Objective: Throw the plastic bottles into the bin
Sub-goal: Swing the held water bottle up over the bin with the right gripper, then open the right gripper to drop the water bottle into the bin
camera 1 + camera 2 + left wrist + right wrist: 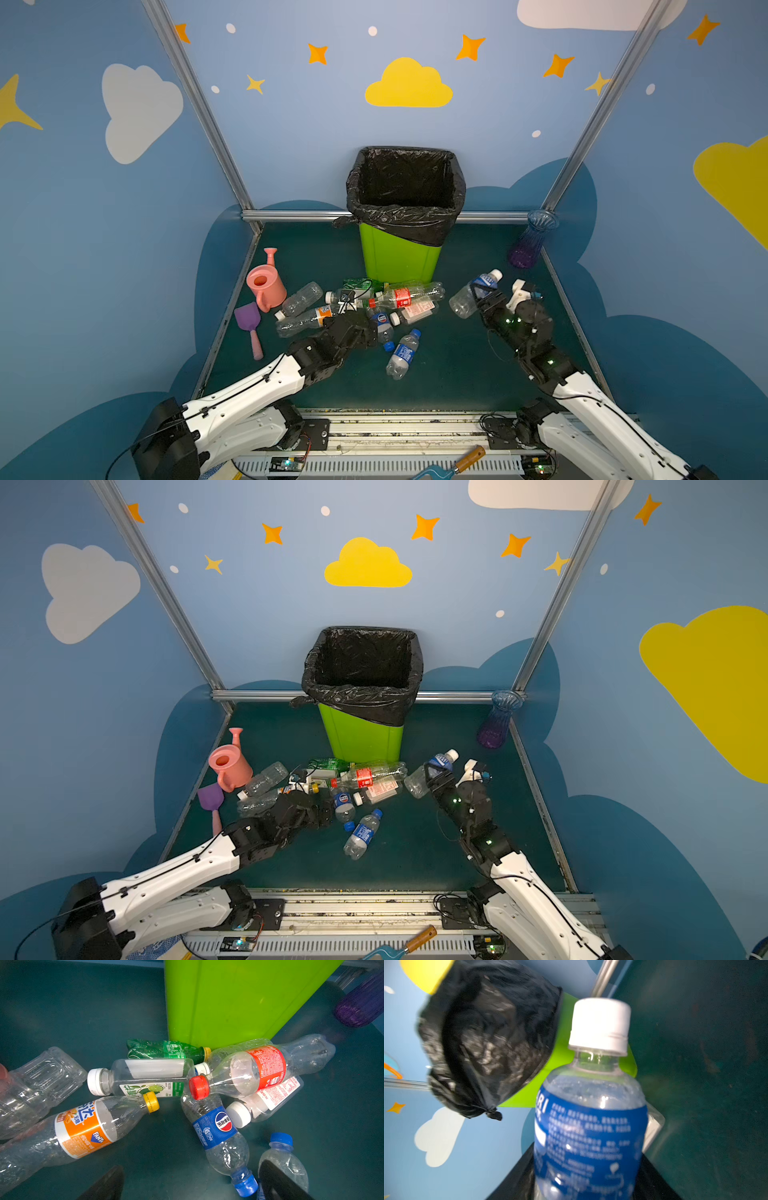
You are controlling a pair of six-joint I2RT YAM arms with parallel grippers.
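The lime-green bin [399,259] with a black liner stands at the back middle. Several plastic bottles [399,297] lie piled in front of it: a red-labelled one [264,1066], an orange-labelled one [83,1128], a green one [166,1049] and a blue-labelled cola one [218,1132]. My left gripper [193,1186] hovers open over the mat, with that cola bottle's blue cap end between its fingers, untouched. My right gripper [484,299] is shut on a white-capped, blue-labelled bottle [591,1126], held tilted with the cap up, right of the bin.
A pink watering can [266,286] and a purple scoop [249,322] sit at the left of the mat. A blue-purple vase [532,243] stands in the back right corner. Another blue-capped bottle [403,355] lies alone toward the front. Metal frame rails edge the mat.
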